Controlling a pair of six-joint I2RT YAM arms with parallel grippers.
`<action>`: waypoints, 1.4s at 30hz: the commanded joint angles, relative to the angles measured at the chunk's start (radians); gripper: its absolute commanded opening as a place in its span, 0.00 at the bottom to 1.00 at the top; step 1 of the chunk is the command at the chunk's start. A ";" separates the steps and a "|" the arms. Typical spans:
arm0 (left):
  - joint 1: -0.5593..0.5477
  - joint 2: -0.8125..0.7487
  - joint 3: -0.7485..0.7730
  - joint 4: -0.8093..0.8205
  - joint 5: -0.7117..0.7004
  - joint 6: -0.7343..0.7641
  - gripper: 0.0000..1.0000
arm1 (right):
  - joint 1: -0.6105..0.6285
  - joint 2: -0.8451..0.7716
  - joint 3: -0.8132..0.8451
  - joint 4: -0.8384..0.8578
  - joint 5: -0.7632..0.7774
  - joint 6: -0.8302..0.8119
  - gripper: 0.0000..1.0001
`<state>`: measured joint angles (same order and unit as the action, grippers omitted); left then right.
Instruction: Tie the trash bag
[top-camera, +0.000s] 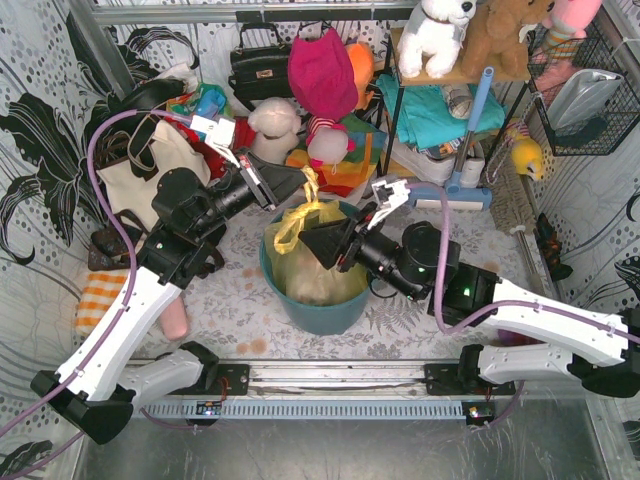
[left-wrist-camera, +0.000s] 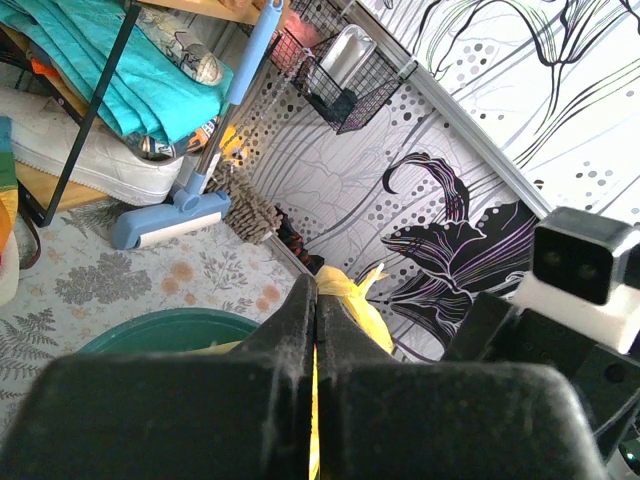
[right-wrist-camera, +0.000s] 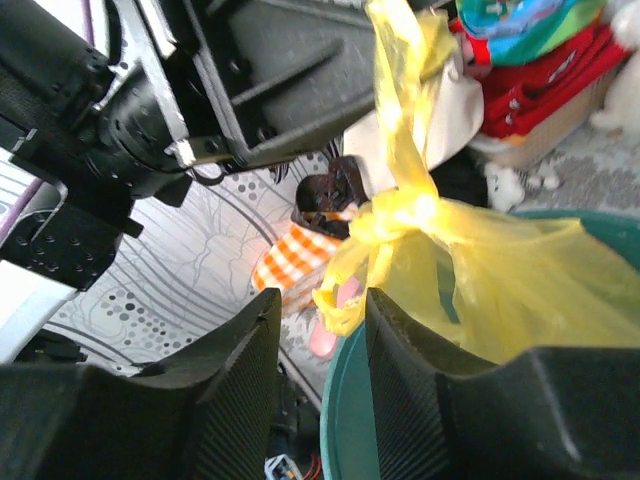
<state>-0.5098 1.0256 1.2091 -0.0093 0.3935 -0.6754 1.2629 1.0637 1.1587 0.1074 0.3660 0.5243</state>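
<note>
The trash bag (top-camera: 310, 262) sits in the teal bin (top-camera: 335, 312) on the table (top-camera: 235, 290), its neck gathered into a knot (right-wrist-camera: 410, 215). The left fingers (left-wrist-camera: 300, 335) pinch the upper tail (right-wrist-camera: 400, 100); the right fingers (right-wrist-camera: 270, 330) are spread beside the knot, empty. To cinch it well, grab the loose end near the knot and pull gently the opposite way.

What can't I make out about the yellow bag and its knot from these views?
Right wrist view: knot on the thin translucent yellow plastic trash bag washed out by glare; lower part behind the round teal plastic bin and right jaws.
Top view: knot tightness; too small, right jaws overlap the bag's mouth.
Left wrist view: bag body and knot, behind the shut left jaws; only a pinched strip shows.
</note>
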 joint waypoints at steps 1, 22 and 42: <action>-0.003 -0.006 -0.008 0.039 -0.019 0.015 0.00 | 0.006 0.023 -0.038 -0.001 -0.007 0.130 0.41; -0.002 -0.021 -0.012 0.041 0.000 0.016 0.00 | 0.004 0.104 -0.197 0.264 0.139 0.510 0.50; -0.003 -0.037 -0.028 0.052 0.021 0.012 0.00 | 0.005 0.170 -0.136 0.199 0.218 0.627 0.41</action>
<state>-0.5098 1.0073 1.1923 -0.0071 0.4038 -0.6758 1.2636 1.2125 0.9783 0.3061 0.5564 1.1217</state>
